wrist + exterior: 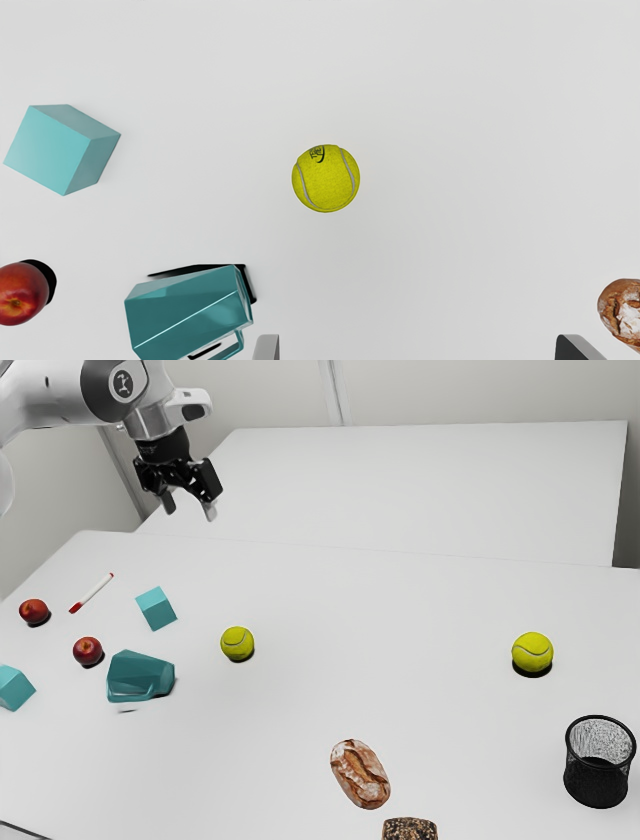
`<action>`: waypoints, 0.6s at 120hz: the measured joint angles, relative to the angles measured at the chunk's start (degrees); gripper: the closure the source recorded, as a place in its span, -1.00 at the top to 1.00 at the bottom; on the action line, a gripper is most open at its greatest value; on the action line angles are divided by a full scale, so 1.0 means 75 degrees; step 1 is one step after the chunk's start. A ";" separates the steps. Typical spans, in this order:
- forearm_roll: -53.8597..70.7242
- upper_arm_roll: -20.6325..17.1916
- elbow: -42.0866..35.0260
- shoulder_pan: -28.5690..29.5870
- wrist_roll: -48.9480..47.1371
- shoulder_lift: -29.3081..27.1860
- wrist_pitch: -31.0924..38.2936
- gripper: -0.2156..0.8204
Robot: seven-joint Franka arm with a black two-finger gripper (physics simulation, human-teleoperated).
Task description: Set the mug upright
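Exterior view shows the white arm [60, 398] reaching in from the upper left, its hand bent down and the black pincer [190, 511] pointing to the tabletop [330, 610] from high above. The pincer is released, its two fingertips standing wide apart. The mug [138, 676] is lying on its side on the tabletop, toward the edge at the exterior view's left, between a red fruit [88, 650] and a tennis ball [237, 643]. It is teal and glossy, with flat facets and straight creases; its handle [237, 346] makes an angular loop, near one fingertip in the wrist view. One matt, pale teal cube [156, 608] rests closer to the tabletop's far edge than the mug. The ball has yellow felt with a curved seam. A crusty bread [360, 774] looks floury, and the black bin [597, 785] is round and made of mesh.
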 joint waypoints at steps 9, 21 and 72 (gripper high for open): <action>-0.0001 -0.0002 0.0000 0.0000 0.0030 0.0001 0.0037 0.58; 0.0001 0.0006 -0.0002 -0.0003 0.0066 0.0001 0.0070 0.58; -0.2362 0.1825 -0.1424 0.0875 0.1000 -0.0507 0.0115 0.58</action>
